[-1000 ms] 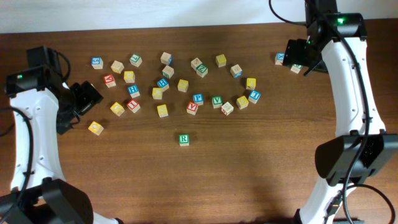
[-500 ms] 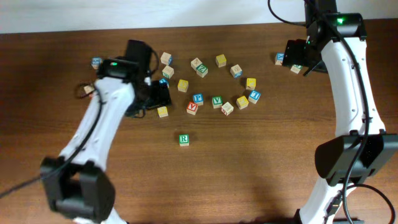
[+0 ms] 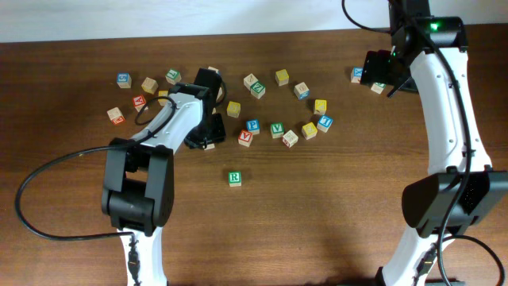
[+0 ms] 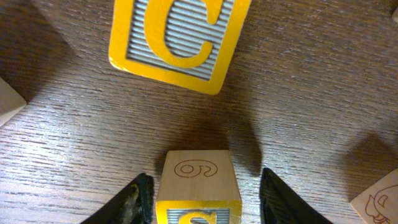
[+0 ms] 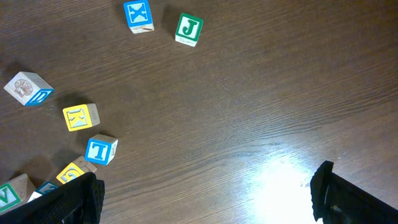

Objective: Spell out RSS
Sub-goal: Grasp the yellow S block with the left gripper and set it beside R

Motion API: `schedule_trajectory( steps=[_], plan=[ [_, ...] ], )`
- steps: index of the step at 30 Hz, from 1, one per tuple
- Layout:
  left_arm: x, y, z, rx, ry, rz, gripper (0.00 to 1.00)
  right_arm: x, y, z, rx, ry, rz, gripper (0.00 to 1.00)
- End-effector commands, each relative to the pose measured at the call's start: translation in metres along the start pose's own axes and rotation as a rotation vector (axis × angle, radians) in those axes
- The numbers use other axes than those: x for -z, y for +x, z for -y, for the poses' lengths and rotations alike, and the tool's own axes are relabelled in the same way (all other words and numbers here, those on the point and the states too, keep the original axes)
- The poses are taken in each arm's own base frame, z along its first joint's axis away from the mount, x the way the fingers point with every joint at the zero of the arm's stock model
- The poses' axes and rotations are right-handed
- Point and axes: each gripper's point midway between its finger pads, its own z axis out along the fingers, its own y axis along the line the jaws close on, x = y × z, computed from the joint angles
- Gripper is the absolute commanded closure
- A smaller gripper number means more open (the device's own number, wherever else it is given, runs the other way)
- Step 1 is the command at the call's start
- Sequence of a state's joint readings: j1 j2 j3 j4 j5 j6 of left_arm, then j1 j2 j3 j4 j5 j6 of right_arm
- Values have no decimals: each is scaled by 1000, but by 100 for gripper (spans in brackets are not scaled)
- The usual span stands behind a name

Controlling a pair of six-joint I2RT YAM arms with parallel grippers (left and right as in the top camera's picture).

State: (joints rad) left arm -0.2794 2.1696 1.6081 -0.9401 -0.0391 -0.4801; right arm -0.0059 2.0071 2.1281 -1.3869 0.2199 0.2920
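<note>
In the left wrist view a wooden block with a yellow S face (image 4: 198, 186) stands between the jaws of my left gripper (image 4: 205, 188). The left finger touches the block; a narrow gap shows at the right finger (image 4: 277, 199). In the overhead view my left gripper (image 3: 205, 137) is down in the block cluster and hides the S block. A green R block (image 3: 234, 178) lies alone nearer the front. My right gripper (image 3: 375, 73) hovers open at the far right, its fingers (image 5: 56, 202) wide apart over bare wood.
A yellow C block (image 4: 177, 40) lies just beyond the S block. Several lettered blocks (image 3: 276, 128) are scattered across the table's far half. Under the right wrist lie a green J block (image 5: 188, 28), a yellow K block (image 5: 79, 116) and a blue T block (image 5: 101, 149).
My left arm swung from the table's left edge into the block cluster, and its jaws narrowed around the S block. The right arm has not moved.
</note>
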Motion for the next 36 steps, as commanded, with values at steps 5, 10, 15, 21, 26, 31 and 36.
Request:
schedule_trajectory(
  steps=[5,10,15,21,26,31,36],
  plan=[
    [-3,7,-6,-4,-33,-36,77,2,-1,1,-2,0,5,2],
    [46,-2,-2,-11,-40,-57,78,2,-1,1,-2,0,5,2],
    [113,47,59,-82,204,-262,80,2,-1,1,-2,0,5,2],
    [81,126,117,-229,6,-242,79,2,-1,1,-2,0,5,2],
    [36,131,116,-180,-67,-155,79,2,-1,1,-2,0,5,2],
    [20,126,89,-168,-184,-108,80,2,-1,1,-2,0,5,2],
    [18,121,83,-115,-220,-70,79,2,-1,1,-2,0,5,2]
  ],
)
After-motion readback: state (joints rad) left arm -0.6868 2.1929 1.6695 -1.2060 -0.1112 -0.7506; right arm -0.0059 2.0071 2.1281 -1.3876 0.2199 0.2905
